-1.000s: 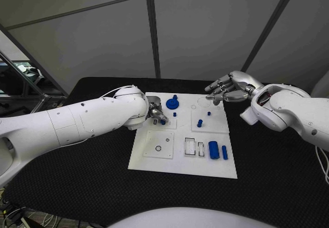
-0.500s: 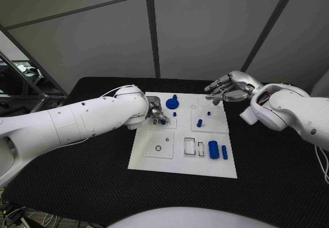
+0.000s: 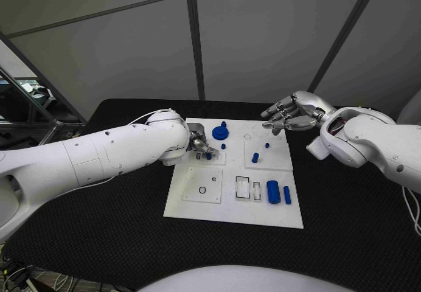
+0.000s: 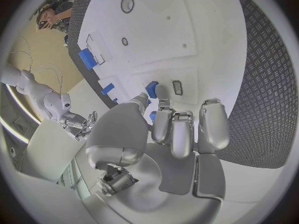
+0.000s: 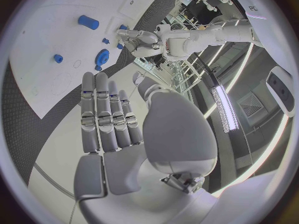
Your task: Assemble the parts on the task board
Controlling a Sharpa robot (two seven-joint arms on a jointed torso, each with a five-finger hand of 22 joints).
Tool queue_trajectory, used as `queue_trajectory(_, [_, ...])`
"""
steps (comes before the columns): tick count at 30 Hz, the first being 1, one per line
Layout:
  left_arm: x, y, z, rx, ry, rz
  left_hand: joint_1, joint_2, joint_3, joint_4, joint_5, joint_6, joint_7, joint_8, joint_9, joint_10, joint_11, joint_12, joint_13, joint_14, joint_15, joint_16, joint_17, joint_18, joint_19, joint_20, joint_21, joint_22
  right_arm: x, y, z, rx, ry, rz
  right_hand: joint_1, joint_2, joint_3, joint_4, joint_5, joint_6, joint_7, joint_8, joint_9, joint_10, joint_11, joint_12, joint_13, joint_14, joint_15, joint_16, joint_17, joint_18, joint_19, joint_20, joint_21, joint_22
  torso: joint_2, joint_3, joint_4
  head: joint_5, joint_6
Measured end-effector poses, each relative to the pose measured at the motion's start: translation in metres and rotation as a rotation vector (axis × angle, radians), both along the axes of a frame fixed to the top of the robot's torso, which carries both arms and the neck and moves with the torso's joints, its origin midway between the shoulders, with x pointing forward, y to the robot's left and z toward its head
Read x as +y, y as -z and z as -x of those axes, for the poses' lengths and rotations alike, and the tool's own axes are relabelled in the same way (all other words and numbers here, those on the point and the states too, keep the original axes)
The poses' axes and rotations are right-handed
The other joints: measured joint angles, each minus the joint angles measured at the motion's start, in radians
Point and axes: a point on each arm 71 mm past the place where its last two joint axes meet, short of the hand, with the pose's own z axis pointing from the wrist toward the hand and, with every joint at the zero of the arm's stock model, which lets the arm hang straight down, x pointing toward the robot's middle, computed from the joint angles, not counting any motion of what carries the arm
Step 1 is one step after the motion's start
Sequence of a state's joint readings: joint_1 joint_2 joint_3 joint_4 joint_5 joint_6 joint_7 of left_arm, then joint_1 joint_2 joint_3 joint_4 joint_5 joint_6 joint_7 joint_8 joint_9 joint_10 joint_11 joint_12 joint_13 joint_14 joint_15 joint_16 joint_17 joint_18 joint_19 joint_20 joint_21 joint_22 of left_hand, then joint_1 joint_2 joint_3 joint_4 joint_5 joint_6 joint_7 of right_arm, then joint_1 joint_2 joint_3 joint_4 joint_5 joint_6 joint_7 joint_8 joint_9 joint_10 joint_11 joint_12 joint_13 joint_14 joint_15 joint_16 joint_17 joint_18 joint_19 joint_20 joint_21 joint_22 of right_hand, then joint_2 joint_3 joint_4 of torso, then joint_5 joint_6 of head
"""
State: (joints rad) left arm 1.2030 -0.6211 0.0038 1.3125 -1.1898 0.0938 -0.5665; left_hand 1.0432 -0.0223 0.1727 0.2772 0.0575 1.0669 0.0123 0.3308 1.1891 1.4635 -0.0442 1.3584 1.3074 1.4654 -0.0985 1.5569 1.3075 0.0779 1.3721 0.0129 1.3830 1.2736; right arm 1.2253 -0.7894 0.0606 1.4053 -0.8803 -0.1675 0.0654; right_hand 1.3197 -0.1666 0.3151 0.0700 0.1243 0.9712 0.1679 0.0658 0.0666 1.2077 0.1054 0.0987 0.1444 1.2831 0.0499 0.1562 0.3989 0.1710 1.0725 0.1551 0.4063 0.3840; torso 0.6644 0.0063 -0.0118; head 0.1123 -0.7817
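Task board (image 3: 230,210): white, mid-desk (image 3: 105,231). Left hand (image 3: 200,145): at board's far-left inset, pinching a small blue part (image 4: 151,89) at a slot there; judged step, seating it. Next: straight press, then release. Right hand (image 3: 289,114): empty, fingers apart, above board's far-right corner.

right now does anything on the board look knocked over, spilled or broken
Nothing stands out. The task board lies flat on the table, and the blue parts, such as the large cylinder, lie or stand tidily on it. The left hand holds a small blue part over it; the right hand hovers open.
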Motion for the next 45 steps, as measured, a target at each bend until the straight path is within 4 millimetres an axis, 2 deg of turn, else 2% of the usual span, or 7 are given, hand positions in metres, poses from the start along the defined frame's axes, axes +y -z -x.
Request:
queue_trajectory(7, [0.0, 0.0, 0.001, -0.004, 0.0, 0.005, -0.038, -0.038, -0.056, 0.016, -0.004, 0.006, 0.001, -0.005, 0.012, 0.0, 0.0, 0.0, 0.0, 0.0, 0.0, 0.0, 0.0, 0.0, 0.004, -0.004, 0.0, 0.003, 0.0, 0.0, 0.0, 0.0, 0.0, 0.0, 0.0, 0.0, 0.0, 0.0, 0.0, 0.0, 0.0, 0.0, 0.0, 0.0, 0.0, 0.0, -0.001, 0.0, 0.0, -0.001, 0.0, 0.0, 0.0, 0.0, 0.0, -0.002, 0.0, 0.0, 0.0, -0.001, 0.0])
queue_trajectory(19, [0.005, -0.026, -0.001, -0.037, -0.014, 0.066, -0.029, -0.056, -0.075, 0.011, -0.004, 0.006, 0.001, -0.02, 0.017, 0.0, 0.0, -0.012, 0.0, 0.0, 0.0, -0.001, 0.0, 0.0, 0.002, -0.003, -0.009, -0.013, -0.002, 0.001, -0.001, 0.001, 0.004, 0.002, 0.0, 0.0, 0.0, 0.0, 0.0, 0.0, 0.0, 0.0, 0.0, 0.0, 0.0, 0.0, -0.001, 0.0, 0.0, -0.001, -0.001, 0.0, 0.0, 0.0, -0.005, -0.003, 0.0, 0.0003, 0.0, -0.005, 0.006])
queue_trajectory(23, [0.011, -0.041, -0.006, -0.055, -0.027, 0.078, 0.007, -0.042, -0.078, 0.008, -0.004, -0.013, 0.01, -0.039, 0.012, 0.0, 0.0, -0.039, 0.0, 0.0, 0.0, -0.019, 0.0, 0.0, -0.026, -0.001, -0.032, -0.042, -0.003, 0.001, -0.002, 0.001, 0.007, 0.003, 0.0, 0.0, 0.0, 0.0, 0.0, 0.0, 0.0, 0.0, 0.0, 0.0, 0.0, 0.0, -0.001, 0.0, 0.0, -0.001, -0.001, 0.0, 0.0, 0.0, -0.005, -0.003, 0.0, 0.0003, 0.0, -0.006, 0.007])
queue_trajectory(32, [0.035, -0.077, -0.034, -0.093, -0.086, 0.056, 0.067, -0.029, -0.096, 0.01, -0.004, -0.036, 0.025, -0.112, -0.057, 0.002, 0.009, -0.094, 0.001, 0.0, 0.008, -0.05, 0.0, 0.0, -0.061, 0.018, -0.082, -0.099, -0.004, 0.001, -0.003, 0.001, 0.011, 0.004, 0.0, 0.0, 0.0, 0.0, 0.0, 0.0, 0.0, 0.0, 0.0, 0.0, 0.0, 0.0, -0.002, 0.0, 0.0, -0.001, -0.001, 0.0, 0.0, 0.0, -0.005, -0.003, 0.001, 0.0005, 0.0, -0.004, 0.012])
queue_trajectory(38, [0.045, -0.078, -0.052, -0.077, -0.122, 0.034, 0.084, -0.012, -0.101, 0.009, -0.004, -0.038, 0.027, -0.133, -0.084, 0.002, 0.016, -0.108, 0.001, 0.0, 0.015, -0.058, 0.0, 0.0, -0.072, 0.021, -0.099, -0.117, -0.003, 0.001, -0.003, 0.001, 0.009, 0.003, 0.0, 0.0, 0.0, 0.0, 0.0, 0.0, 0.0, 0.0, 0.0, 0.0, 0.0, 0.0, -0.002, 0.0, 0.0, -0.001, -0.001, 0.0, 0.0, 0.0, -0.005, -0.003, 0.002, 0.0005, 0.0, -0.003, 0.016])
queue_trajectory(43, [0.05, -0.072, -0.06, -0.052, -0.133, 0.015, 0.088, -0.016, -0.101, 0.009, -0.004, -0.04, 0.029, -0.136, -0.09, 0.002, 0.016, -0.108, 0.001, 0.0, 0.015, -0.064, 0.0, 0.001, -0.072, 0.021, -0.099, -0.117, -0.002, 0.001, -0.003, 0.001, 0.008, 0.003, -0.003, 0.003, -0.003, 0.003, 0.0, 0.0, 0.0, 0.0, 0.0, 0.0, 0.0, 0.0, -0.003, 0.0, 0.0, -0.005, -0.001, 0.0, 0.0, 0.0, -0.005, -0.004, 0.003, 0.0002, -0.0005, -0.002, 0.017])
queue_trajectory(45, [0.05, -0.068, -0.062, -0.039, -0.13, 0.005, 0.088, -0.015, -0.101, 0.009, -0.004, -0.04, 0.029, -0.137, -0.092, 0.002, 0.016, -0.108, 0.001, 0.0, 0.015, -0.064, 0.0, 0.039, -0.072, 0.021, -0.099, -0.116, -0.002, 0.001, -0.003, 0.001, 0.007, 0.003, -0.004, 0.004, -0.003, 0.003, 0.0, 0.0, 0.0, 0.0, 0.0, 0.0, 0.0, 0.0, -0.003, 0.0, 0.0, -0.005, -0.001, 0.0, 0.0, 0.0, -0.005, -0.004, 0.003, -0.0001, -0.0006, -0.002, 0.015])
